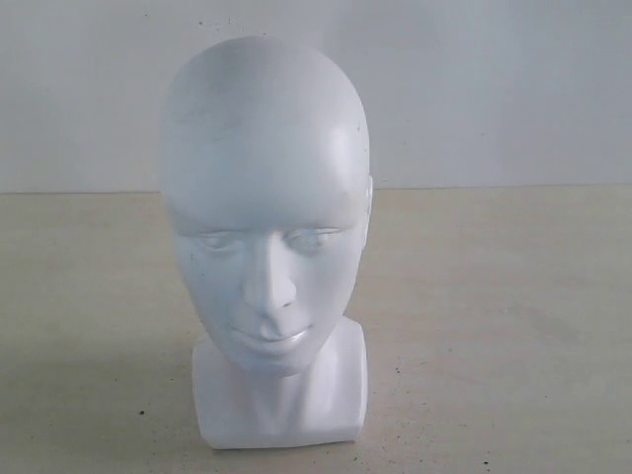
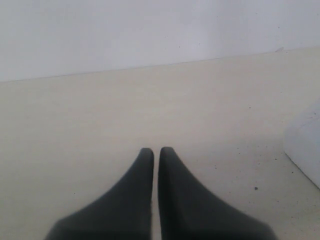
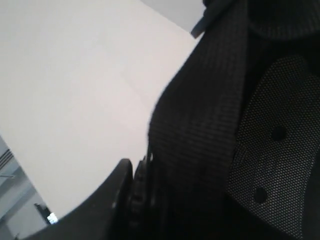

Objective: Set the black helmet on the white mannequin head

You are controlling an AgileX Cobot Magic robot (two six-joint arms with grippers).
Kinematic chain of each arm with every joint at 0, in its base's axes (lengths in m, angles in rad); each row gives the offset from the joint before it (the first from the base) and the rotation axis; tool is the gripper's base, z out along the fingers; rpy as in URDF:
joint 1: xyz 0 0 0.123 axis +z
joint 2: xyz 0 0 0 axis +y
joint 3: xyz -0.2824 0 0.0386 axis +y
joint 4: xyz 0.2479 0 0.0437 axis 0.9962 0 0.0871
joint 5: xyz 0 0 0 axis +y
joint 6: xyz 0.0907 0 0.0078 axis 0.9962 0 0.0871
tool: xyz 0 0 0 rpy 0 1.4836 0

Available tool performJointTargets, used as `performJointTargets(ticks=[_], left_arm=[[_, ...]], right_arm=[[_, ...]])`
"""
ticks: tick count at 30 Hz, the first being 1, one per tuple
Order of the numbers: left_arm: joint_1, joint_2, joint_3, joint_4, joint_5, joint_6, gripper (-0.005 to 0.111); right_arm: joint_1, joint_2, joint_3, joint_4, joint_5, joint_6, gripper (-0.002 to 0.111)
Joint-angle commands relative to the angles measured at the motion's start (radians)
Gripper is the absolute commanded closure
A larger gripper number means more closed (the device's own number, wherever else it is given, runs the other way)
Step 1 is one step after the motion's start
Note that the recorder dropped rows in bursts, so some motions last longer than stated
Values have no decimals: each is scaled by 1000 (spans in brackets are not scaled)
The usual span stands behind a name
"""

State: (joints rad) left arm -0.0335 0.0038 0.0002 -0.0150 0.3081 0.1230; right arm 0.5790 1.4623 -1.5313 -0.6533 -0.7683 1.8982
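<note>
Table: Your table (image 1: 494,316) is pale beige, with tiny dark specks on it.
Wall: A plain white wall (image 1: 494,89) stands behind the table and meets it in a straight line.
Head: The white mannequin head (image 1: 267,227) stands upright on the table on its blocky base. It is shiny, its face looks at the exterior camera, and its top is bare.
Left gripper: Your left gripper (image 2: 156,150) hangs over bare table. Its two dark fingers are almost touching, and they hold nothing. A corner of the head's white base sits near it.
Helmet: The black helmet (image 3: 210,125) fills most of the right wrist view. You see its woven black strap and dotted padding up close. It does not show in the exterior view.
Right gripper: Only one finger of your right gripper (image 3: 145,170) shows. Its ridged pad is pushed against the helmet's fabric, so it looks clamped on the helmet, but the view is dark.
Room: Behind the helmet is a pale, plain surface.
</note>
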Motion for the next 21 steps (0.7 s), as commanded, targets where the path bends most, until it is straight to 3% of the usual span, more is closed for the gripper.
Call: performJointTargets(ticks=[1,11,21], left_arm=[[1,-4,0,3,0,2,102],[1,-4,0,3,0,2,102],[1,-4,0,3,0,2,102]], right_arm=[[-12,35,-15,23,-254,50,108],[-12,109,-2,24,-369,58,108],[-12,116,243,190,-453,-9,108]])
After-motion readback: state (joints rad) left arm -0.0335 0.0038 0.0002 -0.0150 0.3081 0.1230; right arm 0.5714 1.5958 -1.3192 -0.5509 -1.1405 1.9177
